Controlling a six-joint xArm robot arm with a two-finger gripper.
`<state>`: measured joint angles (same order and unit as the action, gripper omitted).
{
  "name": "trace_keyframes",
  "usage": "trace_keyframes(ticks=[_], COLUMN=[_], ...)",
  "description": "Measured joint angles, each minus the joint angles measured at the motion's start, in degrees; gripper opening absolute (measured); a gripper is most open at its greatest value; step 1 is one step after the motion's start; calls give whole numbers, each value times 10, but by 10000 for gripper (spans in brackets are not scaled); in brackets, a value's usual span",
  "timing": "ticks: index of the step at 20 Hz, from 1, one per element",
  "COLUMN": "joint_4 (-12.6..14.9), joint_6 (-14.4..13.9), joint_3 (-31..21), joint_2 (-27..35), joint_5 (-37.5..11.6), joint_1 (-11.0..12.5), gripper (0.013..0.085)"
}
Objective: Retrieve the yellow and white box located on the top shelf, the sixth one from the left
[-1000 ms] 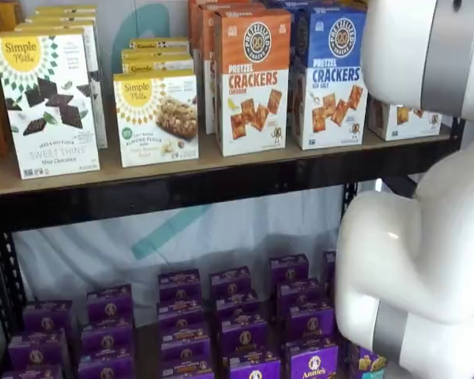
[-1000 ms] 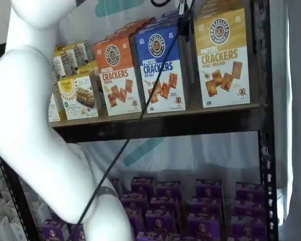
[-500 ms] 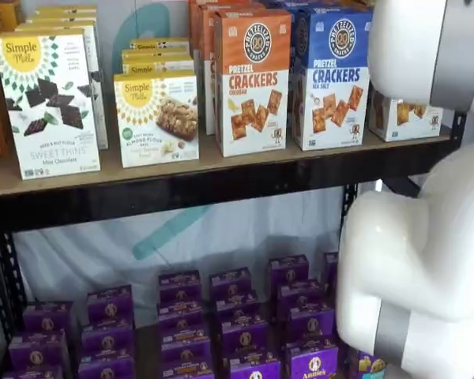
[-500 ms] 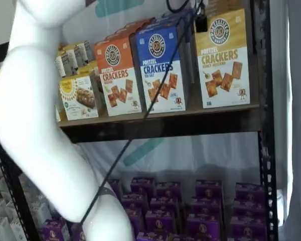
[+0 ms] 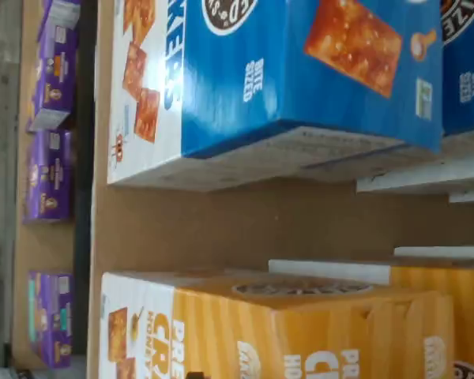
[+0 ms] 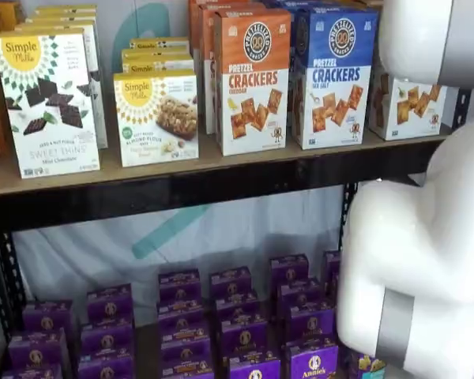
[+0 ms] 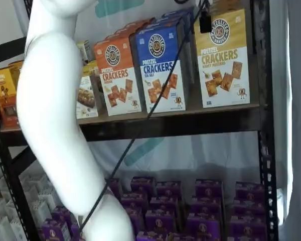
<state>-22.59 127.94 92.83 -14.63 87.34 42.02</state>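
Only one shelf view shows the yellow and white box point(image 7: 221, 57) whole.

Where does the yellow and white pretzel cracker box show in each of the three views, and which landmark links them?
Wrist view: the yellow and white box stands upright but looks turned on its side.
Shelf view: mostly hidden behind the arm; only its white lower part shows.
Shelf view: full front at the shelf's right end.
Shared landmark: the blue box beside it.
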Motion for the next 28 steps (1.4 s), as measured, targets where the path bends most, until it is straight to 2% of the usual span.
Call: trace_keyframes(ticks=[6, 12, 21, 28], joint_4=[34, 56, 31, 55], joint_6=[-15, -25, -32, -29], joint_3=[31, 35, 77, 77], joint_2=[22, 28, 54, 61], joint_5=[28, 40, 71, 48], joint_1=[-17, -30, -19, -32], gripper=[850, 850, 850, 850])
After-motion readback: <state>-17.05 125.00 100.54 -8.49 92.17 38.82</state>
